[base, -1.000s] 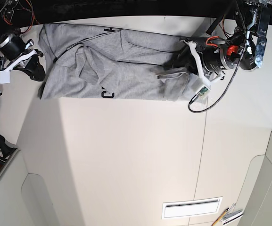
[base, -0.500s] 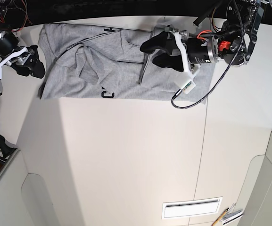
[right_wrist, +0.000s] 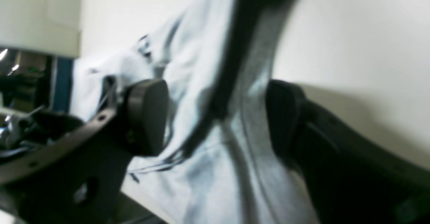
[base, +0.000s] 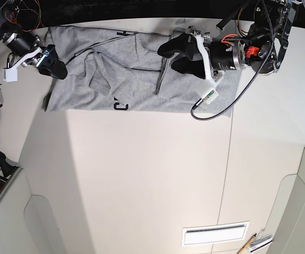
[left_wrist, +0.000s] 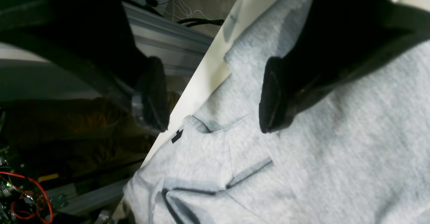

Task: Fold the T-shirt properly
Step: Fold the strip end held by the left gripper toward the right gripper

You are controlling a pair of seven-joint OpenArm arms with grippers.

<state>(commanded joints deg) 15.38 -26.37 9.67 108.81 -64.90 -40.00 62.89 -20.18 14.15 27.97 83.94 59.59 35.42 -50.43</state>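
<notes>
Right claw (base: 53, 63) now over T-shirt (base: 120, 79)

A pale cream table (base: 152, 174) carries a grey T-shirt (base: 120, 79) spread along its far edge, rumpled, a black letter showing at its near hem. Near the table's near right corner lies a white slotted plate (base: 214, 233).

Right wrist view smeared by blur; T-shirt (right_wrist: 215, 123) print perhaps unreadable, mostly folded under.
</notes>
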